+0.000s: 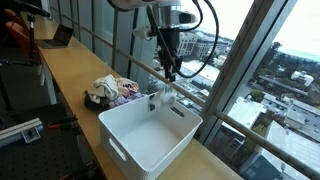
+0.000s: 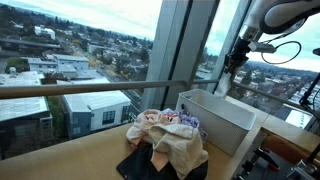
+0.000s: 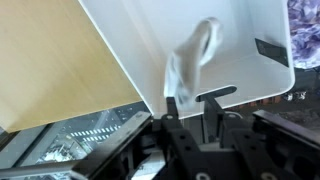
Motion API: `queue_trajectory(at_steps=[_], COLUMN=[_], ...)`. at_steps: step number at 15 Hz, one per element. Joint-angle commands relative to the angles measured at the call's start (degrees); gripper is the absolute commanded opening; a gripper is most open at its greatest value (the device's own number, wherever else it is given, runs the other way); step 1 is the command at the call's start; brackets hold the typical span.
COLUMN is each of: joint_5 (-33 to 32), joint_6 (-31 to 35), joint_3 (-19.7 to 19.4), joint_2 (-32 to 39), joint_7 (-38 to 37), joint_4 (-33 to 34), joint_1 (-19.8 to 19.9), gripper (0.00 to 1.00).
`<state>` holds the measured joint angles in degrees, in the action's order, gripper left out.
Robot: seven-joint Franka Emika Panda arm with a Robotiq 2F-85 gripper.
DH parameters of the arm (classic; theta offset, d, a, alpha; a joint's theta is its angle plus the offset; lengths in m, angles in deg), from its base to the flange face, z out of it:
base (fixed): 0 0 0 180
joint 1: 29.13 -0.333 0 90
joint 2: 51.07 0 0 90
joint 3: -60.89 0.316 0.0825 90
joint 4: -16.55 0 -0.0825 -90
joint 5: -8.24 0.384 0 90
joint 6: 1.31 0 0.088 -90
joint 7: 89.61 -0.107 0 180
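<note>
White cloth (image 3: 192, 55) is being let go by the jaws of the gripper (image 3: 192, 108), so it drops towards the bin (image 3: 120, 40).

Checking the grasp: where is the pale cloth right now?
In the wrist view the pale cloth drops from the gripper over the white bin, close to its rim. The clothes pile lies beside the bin on the counter.

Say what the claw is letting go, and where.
A pale cloth apparently drops from the claw, over the white tub; the release itself cannot be seen clearly.
</note>
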<state>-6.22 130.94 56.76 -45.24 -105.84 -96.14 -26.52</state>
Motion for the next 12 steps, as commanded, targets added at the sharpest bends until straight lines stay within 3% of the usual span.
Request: queue_trajectory(at_steps=[1, 4, 6, 12], joint_5=[-0.1, 2.2, 3.7, 10.6], joint_6=[-0.7, -0.3, 0.6, 4.5], joint_3=[0.3, 2.8, 5.4, 14.0], joint_2=[-2.1, -4.9, -5.6, 1.0], joint_7=[0.3, 0.3, -0.6, -1.1], joint_4=[-0.6, -4.0, -6.5, -12.3], joint_1=[-0.6, -2.8, -5.2, -13.5], gripper=[0.66, 0.9, 1.0, 1.0])
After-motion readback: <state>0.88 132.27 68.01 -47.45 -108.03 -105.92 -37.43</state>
